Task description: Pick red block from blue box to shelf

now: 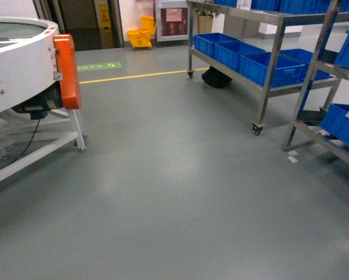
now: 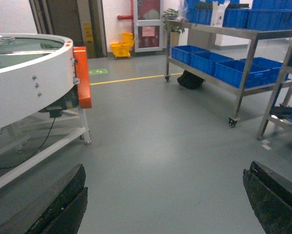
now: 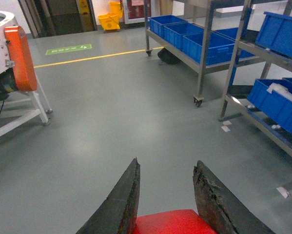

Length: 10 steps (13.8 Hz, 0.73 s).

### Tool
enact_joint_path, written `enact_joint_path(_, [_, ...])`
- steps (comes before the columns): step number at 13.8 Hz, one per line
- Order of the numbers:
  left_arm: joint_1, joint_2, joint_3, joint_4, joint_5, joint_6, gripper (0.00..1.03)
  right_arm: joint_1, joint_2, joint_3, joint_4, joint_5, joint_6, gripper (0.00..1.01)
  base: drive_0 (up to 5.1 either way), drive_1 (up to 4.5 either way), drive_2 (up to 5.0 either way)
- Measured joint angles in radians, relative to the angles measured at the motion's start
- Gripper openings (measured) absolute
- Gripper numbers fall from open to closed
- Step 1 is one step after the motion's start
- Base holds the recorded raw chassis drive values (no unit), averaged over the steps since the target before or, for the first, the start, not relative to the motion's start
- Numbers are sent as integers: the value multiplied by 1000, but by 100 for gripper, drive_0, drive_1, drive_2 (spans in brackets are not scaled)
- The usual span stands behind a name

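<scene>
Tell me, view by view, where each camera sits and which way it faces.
Head: rides high on the robot, looking forward and down over the grey floor toward the shelf; none of the robot shows.
Left wrist: low on the left arm, facing forward; the left gripper shows with its fingers wide apart and nothing between them.
Right wrist: on the right arm, facing forward and down; the right gripper shows, the red block between its fingers.
Shared: all three show the shelf, the blue bins on it and the orange-ended white machine.
</scene>
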Motion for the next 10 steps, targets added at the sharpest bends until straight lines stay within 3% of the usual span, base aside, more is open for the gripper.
enact_joint_path(10, [0, 0, 0, 0, 0, 0, 98, 0, -5, 0, 0, 0, 0, 28, 0, 429, -430])
